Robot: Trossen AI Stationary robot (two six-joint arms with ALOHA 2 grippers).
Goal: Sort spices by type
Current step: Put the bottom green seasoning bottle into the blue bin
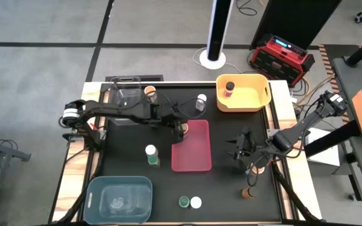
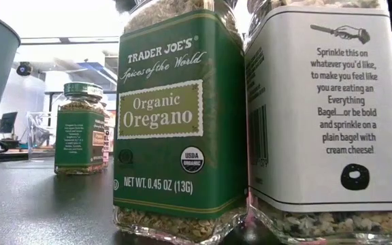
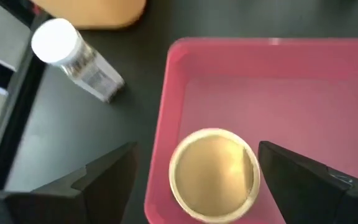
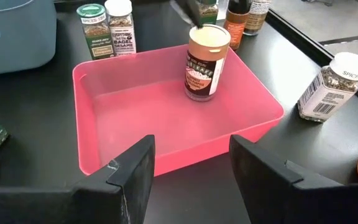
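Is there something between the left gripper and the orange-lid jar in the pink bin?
Nothing visible. The left gripper is open directly over the orange-lid jar, one finger on each side. The jar stands upright inside the pink bin, near one corner, with no other jar in the bin.

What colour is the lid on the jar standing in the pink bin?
Tan-orange; the jar's lid shows best in the left wrist view.
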